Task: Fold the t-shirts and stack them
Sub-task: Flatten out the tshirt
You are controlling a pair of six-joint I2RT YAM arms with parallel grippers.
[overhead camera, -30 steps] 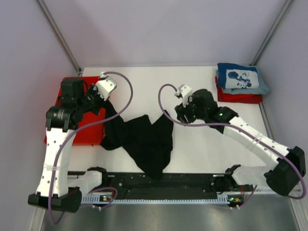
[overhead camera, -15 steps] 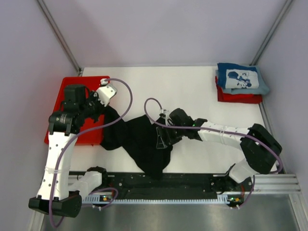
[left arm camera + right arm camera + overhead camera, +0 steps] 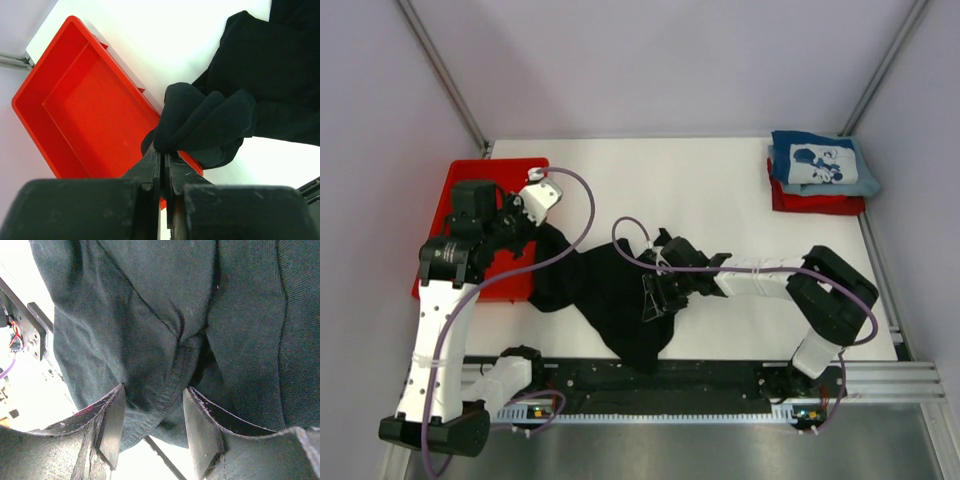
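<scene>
Since a second ago the right arm has travelled farthest, swinging in low over the cloth. Over the red tray's (image 3: 75,115) edge, the left end effector (image 3: 162,155) is clenched on a bunched corner of the black t-shirt (image 3: 610,300), probably to keep it taut. Mid-desk (image 3: 720,190), the right end effector (image 3: 152,410) straddles a hem, released. At far right, the blue t-shirt (image 3: 820,165) lies folded on the red t-shirt (image 3: 815,203).

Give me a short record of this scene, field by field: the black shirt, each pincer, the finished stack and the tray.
black shirt: unfolded, crumpled mid-table
left pincer: shut on a bunched edge of that shirt
right pincer: open, fingers either side of a fold in it
stack: blue shirt folded on red shirt, far right corner
red tray: left side, beside the left pincer
</scene>
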